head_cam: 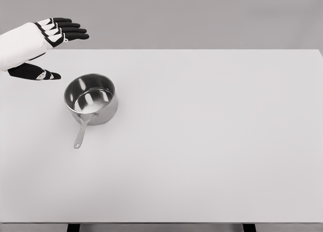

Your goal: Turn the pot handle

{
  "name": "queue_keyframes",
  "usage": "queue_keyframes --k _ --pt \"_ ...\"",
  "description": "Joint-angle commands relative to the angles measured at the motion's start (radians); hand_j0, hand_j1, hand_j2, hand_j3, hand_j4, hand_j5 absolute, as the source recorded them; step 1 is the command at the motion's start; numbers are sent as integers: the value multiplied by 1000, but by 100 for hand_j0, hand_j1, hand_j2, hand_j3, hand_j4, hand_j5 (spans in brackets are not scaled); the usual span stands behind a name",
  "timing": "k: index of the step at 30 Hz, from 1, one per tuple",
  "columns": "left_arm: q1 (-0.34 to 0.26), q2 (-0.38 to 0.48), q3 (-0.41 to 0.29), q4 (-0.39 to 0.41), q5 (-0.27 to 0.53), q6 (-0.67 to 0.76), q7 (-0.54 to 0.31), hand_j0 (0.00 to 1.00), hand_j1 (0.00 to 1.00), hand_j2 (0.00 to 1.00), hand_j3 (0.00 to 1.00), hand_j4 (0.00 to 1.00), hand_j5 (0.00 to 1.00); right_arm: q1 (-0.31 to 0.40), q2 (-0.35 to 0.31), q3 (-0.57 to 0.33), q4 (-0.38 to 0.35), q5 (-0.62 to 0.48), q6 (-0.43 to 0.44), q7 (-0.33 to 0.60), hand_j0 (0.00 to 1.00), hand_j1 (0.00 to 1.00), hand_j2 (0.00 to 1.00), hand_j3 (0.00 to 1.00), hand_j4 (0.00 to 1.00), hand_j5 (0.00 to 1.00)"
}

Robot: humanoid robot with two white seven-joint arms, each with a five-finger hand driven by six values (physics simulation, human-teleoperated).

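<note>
A small shiny steel pot point(91, 99) stands upright on the white table point(212, 141), left of the middle. Its straight handle point(81, 134) points toward the front, slightly to the left. My left hand point(54, 50) hovers at the far left, up and back from the pot, with fingers point(70, 31) stretched out flat and thumb point(43, 74) held apart below them. It holds nothing and does not touch the pot. The pot looks empty inside. No right arm shows.
The table's front edge runs along the bottom of the picture, with two dark legs point(73, 227) showing under it. A grey wall lies behind the table's far edge.
</note>
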Motion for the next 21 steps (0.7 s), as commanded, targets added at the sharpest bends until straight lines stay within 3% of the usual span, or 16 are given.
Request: queue_keyframes --k 1,7,9,12,15,19,21 --pt "2 3 1 0 7 1 1 100 100 100 100 100 100 0 0 0 1 0 -7 -7 100 100 100 100 100 100" --pt "2 -4 1 -1 5 1 8 100 100 100 100 100 100 0 0 1 -5 0 -2 -1 100 100 100 100 100 100" --pt "6 -1 -13 -1 -16 1 99 100 100 100 100 100 100 0 0 1 -2 0 1 -1 100 100 100 100 100 100" --pt "46 -1 -18 -14 -39 1 158 100 100 100 100 100 100 0 0 1 -2 0 1 -1 100 100 100 100 100 100" --pt "74 -32 -19 -64 -52 1 157 100 100 100 100 100 100 0 0 1 -2 0 1 -1 100 100 100 100 100 100" --pt "61 -36 -5 -97 -49 1 157 100 100 100 100 100 100 0 0 1 -2 0 1 -1 100 100 100 100 100 100" --pt "69 -89 -19 -110 -52 1 154 100 100 100 100 100 100 0 0 1 -2 0 1 -1 100 100 100 100 100 100"
